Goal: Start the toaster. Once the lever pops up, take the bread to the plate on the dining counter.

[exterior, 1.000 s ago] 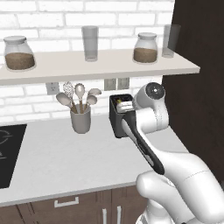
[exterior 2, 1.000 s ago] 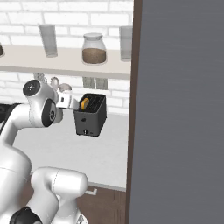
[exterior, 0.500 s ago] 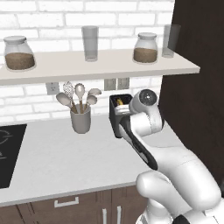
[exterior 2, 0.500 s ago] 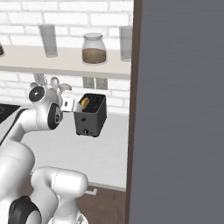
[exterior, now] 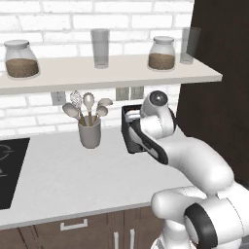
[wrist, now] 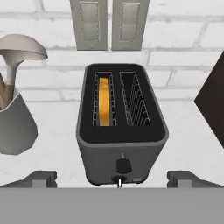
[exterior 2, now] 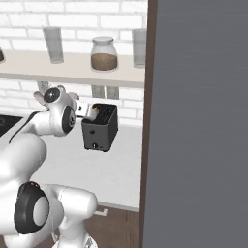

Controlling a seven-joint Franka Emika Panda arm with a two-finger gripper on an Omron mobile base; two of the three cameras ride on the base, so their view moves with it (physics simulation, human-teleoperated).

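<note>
The dark grey toaster [wrist: 122,131] stands on the light worktop against the brick wall, its narrow face with the lever [wrist: 124,165] and small knob toward me. The bread [wrist: 103,101] sits upright in its left slot, showing an orange-yellow edge. My gripper [wrist: 113,180] is open, its fingertips [wrist: 40,178] spread wider than the toaster, just in front of the narrow face and slightly above it. From the base, the toaster [exterior 2: 100,128] stands beside my hand, and the arm covers most of the toaster [exterior: 127,132]. The plate and the dining counter are out of view.
A grey utensil cup [exterior: 90,132] with spoons stands left of the toaster. A shelf [exterior: 107,75] with jars and glasses hangs overhead. A tall dark cabinet [exterior: 219,78] walls off the right side. A black cooktop [exterior: 9,165] lies far left. Wall outlets [wrist: 109,24] sit behind the toaster.
The arm has swung in toward the toaster over the last second, bringing the hand closer to its narrow face. The jaws stayed wide open; toaster and bread have not moved.
</note>
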